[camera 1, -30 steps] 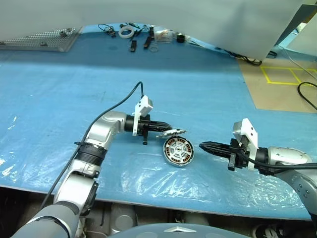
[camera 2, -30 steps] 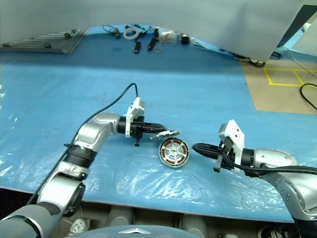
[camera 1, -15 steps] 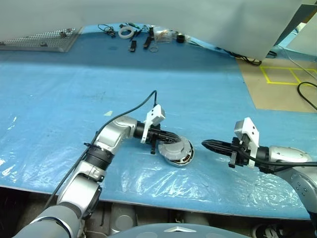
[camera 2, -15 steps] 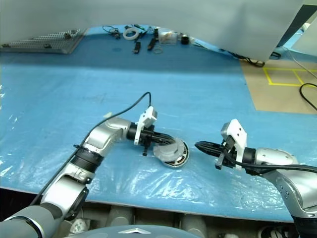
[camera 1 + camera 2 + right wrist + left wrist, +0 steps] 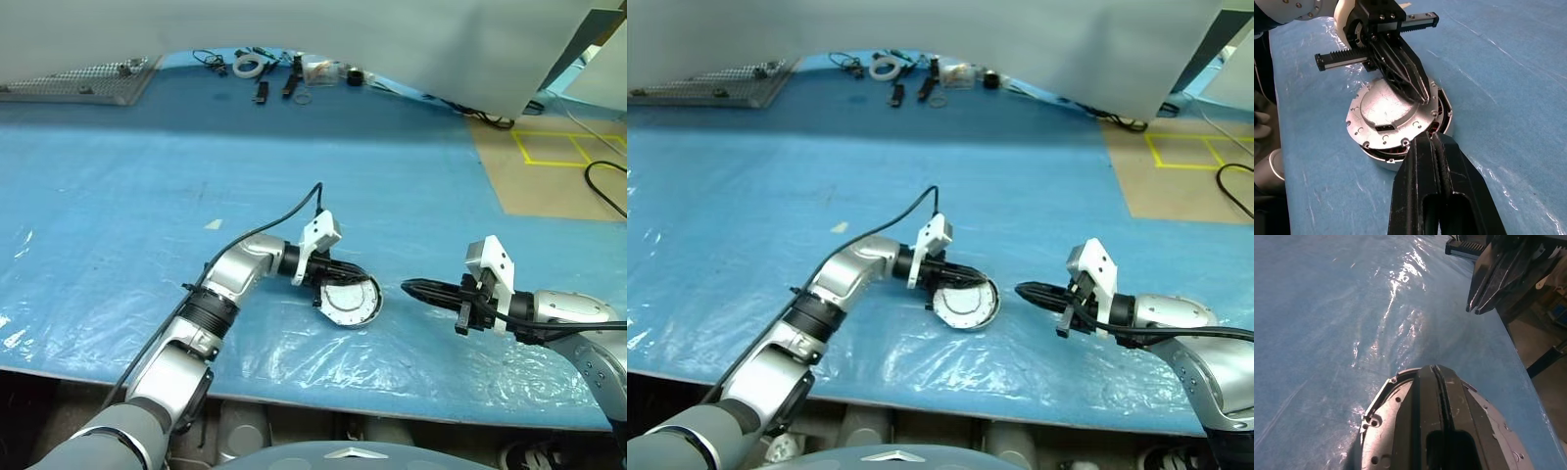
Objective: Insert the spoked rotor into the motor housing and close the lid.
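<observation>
Lid [image 5: 1383, 115] now laid over motor housing [image 5: 1442, 117], off-centre; left hand [image 5: 1418, 93] clenched, pressing on it; right hand [image 5: 409, 287] clenched, empty; seating remains

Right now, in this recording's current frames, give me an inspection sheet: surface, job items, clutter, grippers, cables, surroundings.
Surface: blue plastic sheet, wrinkled and glossy near the front edge.
Job's things: lid lies plain face up on the motor housing, slightly askew, with copper windings showing at one side; rotor cannot be seen.
Clutter: small tools and a white ring at the far edge; perforated metal tray far left.
Grippers: left gripper shut, tips on the lid; right gripper shut, beside the housing, apart.
Cables: black cable on the left arm.
Surroundings: brown floor with yellow tape.
</observation>
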Controlling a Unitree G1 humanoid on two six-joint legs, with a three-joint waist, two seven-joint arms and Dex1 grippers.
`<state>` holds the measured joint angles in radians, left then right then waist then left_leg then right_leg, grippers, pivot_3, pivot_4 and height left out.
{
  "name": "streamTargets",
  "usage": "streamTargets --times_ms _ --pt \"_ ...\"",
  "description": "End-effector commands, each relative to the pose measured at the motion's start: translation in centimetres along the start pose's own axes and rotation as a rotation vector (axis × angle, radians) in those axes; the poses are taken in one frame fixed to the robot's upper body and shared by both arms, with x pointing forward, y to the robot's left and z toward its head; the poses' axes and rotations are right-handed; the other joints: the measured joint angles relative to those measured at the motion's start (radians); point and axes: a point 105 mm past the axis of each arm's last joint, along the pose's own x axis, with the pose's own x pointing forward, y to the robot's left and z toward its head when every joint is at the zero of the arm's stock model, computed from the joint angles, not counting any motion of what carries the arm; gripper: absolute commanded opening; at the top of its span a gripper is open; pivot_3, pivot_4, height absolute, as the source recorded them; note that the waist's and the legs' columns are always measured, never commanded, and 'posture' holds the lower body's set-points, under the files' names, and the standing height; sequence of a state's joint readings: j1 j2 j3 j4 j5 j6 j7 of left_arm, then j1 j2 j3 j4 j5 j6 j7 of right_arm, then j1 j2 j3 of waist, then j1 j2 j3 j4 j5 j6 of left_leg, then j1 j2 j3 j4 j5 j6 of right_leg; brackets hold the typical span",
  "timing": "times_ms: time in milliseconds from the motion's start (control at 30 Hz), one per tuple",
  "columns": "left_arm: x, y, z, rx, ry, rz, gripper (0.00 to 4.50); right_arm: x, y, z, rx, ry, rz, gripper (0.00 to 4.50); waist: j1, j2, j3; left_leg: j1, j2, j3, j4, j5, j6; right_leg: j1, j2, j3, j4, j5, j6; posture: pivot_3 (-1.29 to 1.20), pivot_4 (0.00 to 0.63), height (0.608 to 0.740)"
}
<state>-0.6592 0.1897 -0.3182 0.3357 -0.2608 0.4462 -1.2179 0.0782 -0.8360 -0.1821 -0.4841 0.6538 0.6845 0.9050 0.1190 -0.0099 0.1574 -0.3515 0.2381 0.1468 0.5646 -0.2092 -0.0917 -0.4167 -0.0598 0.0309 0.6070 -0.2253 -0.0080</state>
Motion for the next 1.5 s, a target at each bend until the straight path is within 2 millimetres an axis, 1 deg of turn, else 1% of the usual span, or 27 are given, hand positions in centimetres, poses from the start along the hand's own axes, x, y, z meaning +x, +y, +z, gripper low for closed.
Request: streamTargets --times_ms 33,200,333,367,433,500,567,633,667,733,900,1000,1100,1200,1233,1267,1400,1500 --pt "-1.5 -0.3 2.1 0.074 -0.064 -0.009 0.03 0.0 0.4 0.8 -0.026 -0.030 0.025 0.00 -0.001 0.000 0.000 0.000 0.000 0.000 0.000 0.000 0.000 0.000 0.000 0.000 0.000 0.000 0.000 0.00 0.150 0.740" --pt "-3.9 0.1 4.5 0.166 -0.101 0.027 0.03 0.2 0.2 0.8 -0.026 -0.037 0.022 0.00 0.000 0.000 0.000 0.000 0.000 0.000 0.000 0.000 0.000 -0.001 0.000 0.000 0.000 0.000 0.000 0.00 0.150 0.740" --pt "-5.4 0.1 5.5 0.228 -0.101 0.043 0.03 0.2 -0.1 0.9 -0.029 -0.041 0.016 0.00 0.000 0.000 0.000 0.000 0.000 0.000 0.000 0.000 0.000 -0.001 0.000 0.000 0.000 0.000 0.000 0.00 0.150 0.740" --pt "-5.8 0.0 5.5 0.238 -0.101 0.045 0.19 0.2 -0.1 0.8 -0.030 -0.040 0.015 0.00 0.000 0.000 0.000 0.000 0.000 0.000 0.000 0.000 0.000 -0.001 0.000 0.000 0.000 0.000 0.000 0.00 0.150 0.740" --pt "-6.4 -0.4 4.5 0.269 -0.052 0.040 0.65 0.2 -0.1 0.7 -0.029 -0.037 0.011 0.00 0.000 0.000 0.000 0.000 0.000 0.000 -0.001 0.000 0.000 -0.001 0.000 0.000 0.000 0.000 0.000 0.00 0.150 0.740" --pt "-6.9 -1.1 3.5 0.282 -0.023 0.016 1.24 0.2 -0.1 0.6 -0.028 -0.037 0.008 0.00 -0.002 0.000 0.000 0.000 0.000 0.000 -0.001 0.000 0.000 -0.001 0.000 -0.001 0.000 0.000 0.000 0.00 0.150 0.740" --pt "-7.1 -1.7 3.0 0.271 -0.022 -0.005 1.96 0.2 -0.1 0.6 -0.027 -0.037 0.008 0.00 -0.007 0.000 0.000 0.000 0.000 0.000 -0.002 0.000 0.000 -0.002 0.001 -0.001 0.000 0.000 0.000 0.00 0.150 0.740" --pt "-7.3 -2.1 2.5 0.263 -0.014 -0.009 2.58 0.2 -0.1 0.6 -0.025 -0.037 0.008 0.00 -0.009 0.000 0.000 0.000 0.001 0.000 -0.002 0.000 0.000 -0.003 0.001 -0.001 0.000 0.000 0.000 0.00 0.150 0.740" --pt "-7.3 -2.4 2.3 0.266 -0.006 -0.020 3.01 0.2 0.0 0.6 -0.024 -0.037 0.008 0.00 -0.009 0.000 0.000 0.000 0.001 0.000 -0.002 0.000 0.000 -0.003 0.000 -0.001 0.000 0.000 0.000 0.00 0.150 0.740" --pt "-7.1 -2.8 2.1 0.277 -0.013 -0.037 3.59 0.1 0.0 0.7 -0.024 -0.036 0.008 0.00 -0.011 0.000 0.000 0.000 0.001 0.000 -0.001 0.000 0.000 -0.003 0.000 -0.001 0.000 0.000 0.000 0.00 0.150 0.740" --pt "-5.7 -3.1 1.5 0.311 -0.017 -0.067 3.59 0.0 -0.2 0.8 -0.026 -0.033 -0.008 0.00 -0.014 0.000 0.000 0.000 0.001 0.000 -0.001 0.000 0.000 -0.003 0.000 -0.001 0.000 -0.001 -0.002 0.00 0.150 0.740" --pt "-4.8 -3.1 0.4 0.346 0.017 -0.088 3.59 0.0 -0.2 0.9 -0.027 -0.033 -0.013 0.00 -0.017 0.000 0.000 0.000 0.001 0.000 -0.001 0.000 0.000 -0.003 0.000 -0.001 0.000 0.000 0.000 0.00 0.150 0.740" --pt "-4.7 -2.8 -0.6 0.338 0.060 -0.115 3.59 -0.1 -0.1 1.0 -0.029 -0.032 -0.018 0.00 -0.020 0.000 0.000 0.000 0.001 0.000 -0.001 0.000 0.000 -0.003 0.001 -0.001 0.001 0.000 0.000 0.00 0.150 0.740" --pt "-4.7 -1.9 -0.6 0.374 0.052 -0.073 4.16 -0.3 -0.2 1.1 -0.026 -0.030 -0.031 0.00 -0.020 0.000 0.000 0.000 0.001 0.000 -0.001 0.000 0.000 -0.003 0.001 0.000 0.001 0.000 0.000 0.00 0.150 0.740" --pt "-4.5 -1.2 -0.5 0.411 0.049 -0.024 4.48 -0.3 -0.2 1.1 -0.025 -0.030 -0.033 0.00 -0.020 0.000 0.000 0.000 0.000 0.000 -0.001 0.000 0.000 -0.003 0.001 0.000 0.001 0.000 0.000 0.00 0.150 0.740" --pt "-4.2 -0.9 -0.6 0.428 0.049 -0.008 4.49 -0.3 -0.1 1.0 -0.023 -0.030 -0.034 0.00 -0.020 0.000 0.000 0.000 0.000 0.000 0.000 0.000 0.000 -0.003 0.001 0.000 0.001 0.000 0.000 0.00 0.150 0.740" --pt "-3.5 -1.0 -0.2 0.446 0.026 -0.019 4.49 -0.2 0.2 1.0 -0.018 -0.030 -0.034 0.00 -0.020 0.000 0.000 0.000 0.000 0.000 0.001 0.000 0.000 -0.003 0.000 0.000 0.001 0.000 0.001 0.00 0.150 0.740" --pt "-3.1 -1.6 -0.6 0.442 0.042 -0.061 4.49 -0.2 0.1 0.9 -0.014 -0.029 -0.046 0.00 -0.020 0.000 0.000 0.000 0.001 0.000 0.000 0.000 0.000 -0.003 0.000 0.000 0.002 0.000 0.001 0.00 0.150 0.740"
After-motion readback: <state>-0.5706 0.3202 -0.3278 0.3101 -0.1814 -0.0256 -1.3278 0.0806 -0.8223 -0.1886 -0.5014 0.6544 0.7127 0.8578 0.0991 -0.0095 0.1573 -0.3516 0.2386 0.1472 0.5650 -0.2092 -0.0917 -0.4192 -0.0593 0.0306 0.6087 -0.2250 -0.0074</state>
